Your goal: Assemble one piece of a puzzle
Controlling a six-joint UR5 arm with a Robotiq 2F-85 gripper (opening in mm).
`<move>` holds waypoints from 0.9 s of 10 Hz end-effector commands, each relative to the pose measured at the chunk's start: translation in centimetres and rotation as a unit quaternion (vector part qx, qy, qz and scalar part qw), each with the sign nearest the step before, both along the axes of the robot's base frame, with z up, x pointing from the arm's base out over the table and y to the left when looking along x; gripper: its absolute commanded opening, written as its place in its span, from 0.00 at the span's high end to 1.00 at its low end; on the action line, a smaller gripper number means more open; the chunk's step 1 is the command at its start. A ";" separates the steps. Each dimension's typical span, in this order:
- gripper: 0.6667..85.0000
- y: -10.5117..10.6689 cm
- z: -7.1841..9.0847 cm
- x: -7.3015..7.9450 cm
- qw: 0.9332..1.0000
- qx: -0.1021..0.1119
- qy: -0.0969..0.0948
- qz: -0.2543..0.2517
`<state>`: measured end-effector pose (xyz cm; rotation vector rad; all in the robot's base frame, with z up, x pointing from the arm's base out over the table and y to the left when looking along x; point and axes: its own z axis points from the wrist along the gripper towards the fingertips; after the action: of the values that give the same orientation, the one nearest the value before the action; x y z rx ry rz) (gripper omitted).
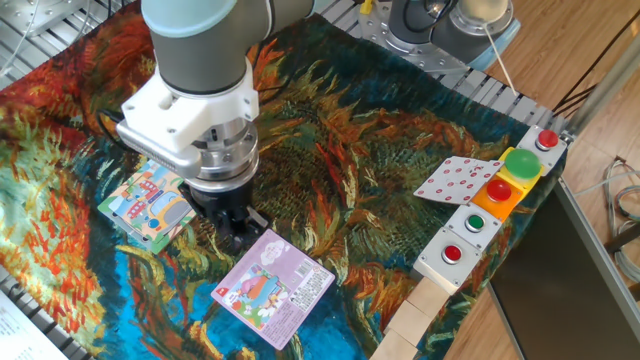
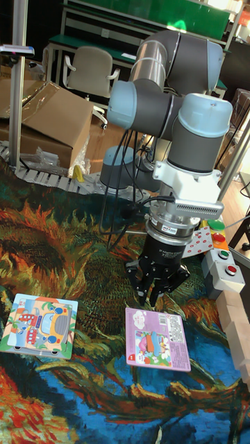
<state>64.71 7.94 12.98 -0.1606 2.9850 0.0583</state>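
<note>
Cardboard box point(image 2: 52, 125) left, office chair point(image 2: 89, 73) behind, green workbench point(image 2: 146, 17) at back.

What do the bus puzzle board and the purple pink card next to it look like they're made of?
The puzzle looks like thick printed cardboard, possibly wood: its edge shows real thickness and the print is matte. The purple-pink card looks like thin glossy printed card or paper, lying flat on the cloth with almost no visible edge.
</note>
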 end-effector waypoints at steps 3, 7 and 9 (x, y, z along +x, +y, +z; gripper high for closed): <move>0.70 1.1 0.2 0.1 1.000 0.026 -0.001 -0.014; 0.60 2.6 -2.6 1.4 0.999 0.024 0.007 -0.023; 0.59 2.7 -3.0 1.0 0.999 0.016 0.015 -0.029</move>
<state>65.60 10.04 10.84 -0.0982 3.0021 0.1033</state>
